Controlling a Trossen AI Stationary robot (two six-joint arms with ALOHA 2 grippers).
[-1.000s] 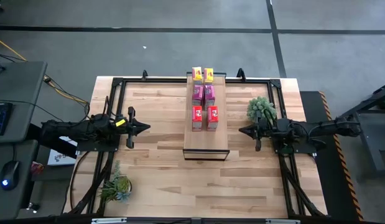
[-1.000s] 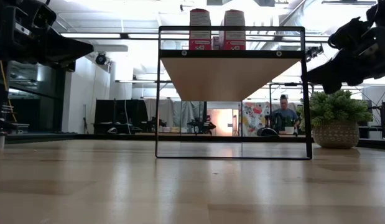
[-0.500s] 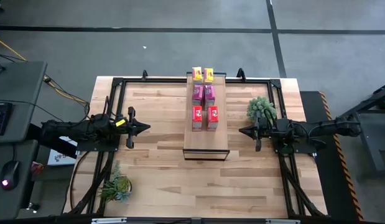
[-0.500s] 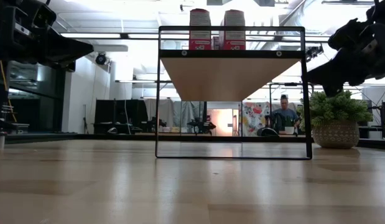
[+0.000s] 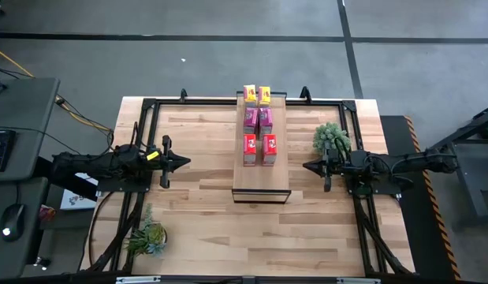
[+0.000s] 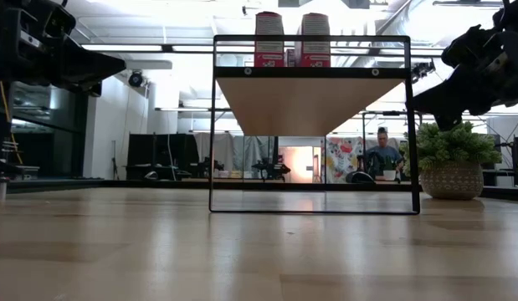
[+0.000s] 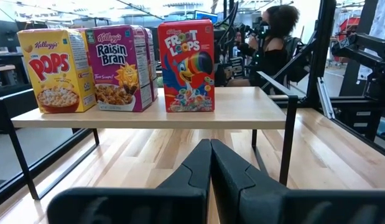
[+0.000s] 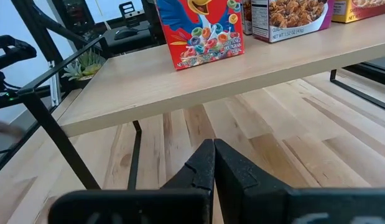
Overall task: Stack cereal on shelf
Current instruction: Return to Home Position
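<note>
At centre left of the overhead frame the dark left gripper [image 5: 183, 162] hovered, fingers pressed together, holding nothing. In the upper middle, six small cardboard cereal boxes [image 5: 250, 120] stood in yellow, pink and red pairs on the long light-wood shelf [image 5: 261, 180]. At centre right the dark right gripper [image 5: 307, 166] was likewise closed, empty.

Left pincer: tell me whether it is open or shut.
Shut. In the left wrist view, the left pincer has its two dark fingers pressed together, with no gap and nothing held between them.
</note>
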